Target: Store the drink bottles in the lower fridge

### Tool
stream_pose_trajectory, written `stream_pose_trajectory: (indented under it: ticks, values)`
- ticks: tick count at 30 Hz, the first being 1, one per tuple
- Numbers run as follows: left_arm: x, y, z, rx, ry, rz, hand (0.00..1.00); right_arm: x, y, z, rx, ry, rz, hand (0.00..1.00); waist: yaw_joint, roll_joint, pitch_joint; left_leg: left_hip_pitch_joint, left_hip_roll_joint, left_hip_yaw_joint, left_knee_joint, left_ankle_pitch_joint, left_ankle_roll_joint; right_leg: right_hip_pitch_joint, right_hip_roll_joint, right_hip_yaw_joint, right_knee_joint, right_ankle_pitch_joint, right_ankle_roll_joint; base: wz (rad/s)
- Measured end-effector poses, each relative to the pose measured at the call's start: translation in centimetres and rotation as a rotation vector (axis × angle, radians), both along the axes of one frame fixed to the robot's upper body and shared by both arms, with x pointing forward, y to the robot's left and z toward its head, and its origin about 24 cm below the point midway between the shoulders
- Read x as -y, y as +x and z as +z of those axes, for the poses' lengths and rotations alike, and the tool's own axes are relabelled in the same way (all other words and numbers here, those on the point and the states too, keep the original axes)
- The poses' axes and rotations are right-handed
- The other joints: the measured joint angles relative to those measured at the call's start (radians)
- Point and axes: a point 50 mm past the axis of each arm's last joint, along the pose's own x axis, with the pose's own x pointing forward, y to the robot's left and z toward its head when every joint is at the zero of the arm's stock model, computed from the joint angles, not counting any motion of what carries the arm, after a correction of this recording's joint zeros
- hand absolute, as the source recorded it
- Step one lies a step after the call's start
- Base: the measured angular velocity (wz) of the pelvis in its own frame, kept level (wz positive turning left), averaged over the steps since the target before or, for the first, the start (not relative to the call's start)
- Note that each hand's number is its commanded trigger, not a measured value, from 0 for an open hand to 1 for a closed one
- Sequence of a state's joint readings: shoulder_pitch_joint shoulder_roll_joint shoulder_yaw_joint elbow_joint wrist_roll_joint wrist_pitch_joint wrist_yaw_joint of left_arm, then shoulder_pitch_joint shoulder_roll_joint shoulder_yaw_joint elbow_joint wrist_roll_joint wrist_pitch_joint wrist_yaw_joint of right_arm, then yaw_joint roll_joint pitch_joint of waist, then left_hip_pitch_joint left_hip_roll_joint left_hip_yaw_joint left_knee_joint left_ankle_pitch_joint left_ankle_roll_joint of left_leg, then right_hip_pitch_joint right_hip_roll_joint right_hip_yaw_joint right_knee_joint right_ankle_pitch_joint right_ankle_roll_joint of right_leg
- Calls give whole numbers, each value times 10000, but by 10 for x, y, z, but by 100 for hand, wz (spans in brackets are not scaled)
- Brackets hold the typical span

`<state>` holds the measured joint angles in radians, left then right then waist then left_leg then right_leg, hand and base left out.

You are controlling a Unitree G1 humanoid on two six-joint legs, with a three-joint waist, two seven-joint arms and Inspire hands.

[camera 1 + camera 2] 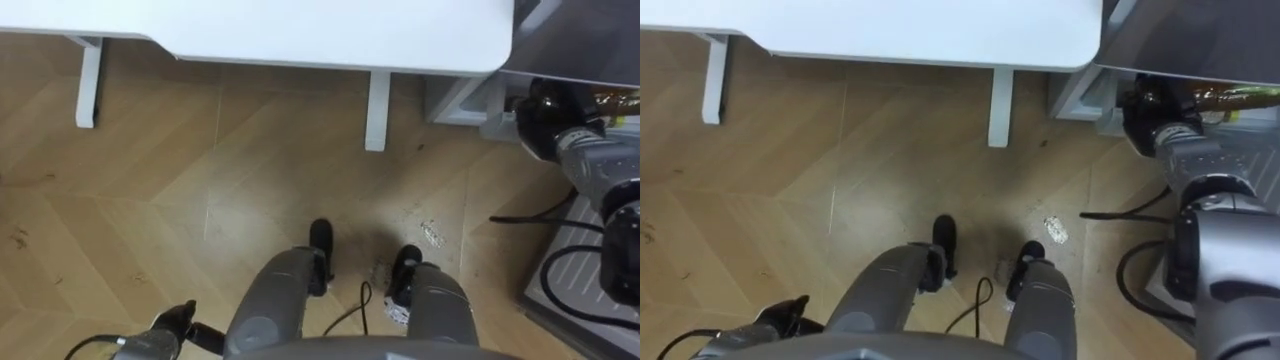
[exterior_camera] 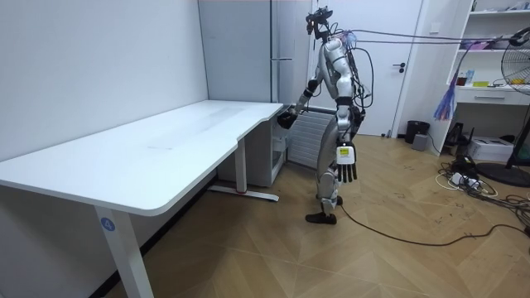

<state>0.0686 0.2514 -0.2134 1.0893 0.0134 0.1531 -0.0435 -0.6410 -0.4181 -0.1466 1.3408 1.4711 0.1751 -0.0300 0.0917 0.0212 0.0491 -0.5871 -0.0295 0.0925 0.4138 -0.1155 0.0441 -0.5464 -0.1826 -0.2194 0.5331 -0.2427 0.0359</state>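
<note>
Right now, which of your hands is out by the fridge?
The right hand, stretched forward past the white table's end to the grey fridge. The left hand hangs open at the robot's side, away from it.

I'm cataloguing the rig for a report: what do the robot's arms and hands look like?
The right arm is silver-grey, built of rounded cylindrical segments with dark joints. The right hand and the left hand are black; the left hand carries a pale tag on its back.
</note>
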Motion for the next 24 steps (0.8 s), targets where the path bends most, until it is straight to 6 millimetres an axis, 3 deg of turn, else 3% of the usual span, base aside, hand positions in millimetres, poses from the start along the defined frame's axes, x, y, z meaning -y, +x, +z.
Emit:
stream_pose_trajectory:
  ticks: [7,8,9,10,24]
  values:
    - [-1,9,3,465,448,-382,0,-2,4,4,56,-14,112,94,14,-10,-8,3,4,255,18,18,28,-183,-39,225,263,-17,-12,-6]
    - [-1,10,4,517,462,-412,0,-2,4,4,52,7,139,66,15,-12,-8,3,5,298,22,22,34,-199,-50,242,273,-17,-12,0]
    - [-1,11,4,562,480,-454,0,-1,4,4,45,15,157,24,18,-13,-8,4,6,339,22,29,46,-214,-60,254,274,-18,-11,0]
    - [-1,12,4,582,493,-472,0,-1,4,4,39,17,160,0,24,-13,-8,4,7,358,22,32,52,-221,-63,260,274,-18,-11,0]
    - [-2,10,4,595,650,-427,0,6,-1,4,-309,38,-96,0,225,-33,-27,34,25,394,139,42,67,-197,-67,277,376,-26,-16,0]
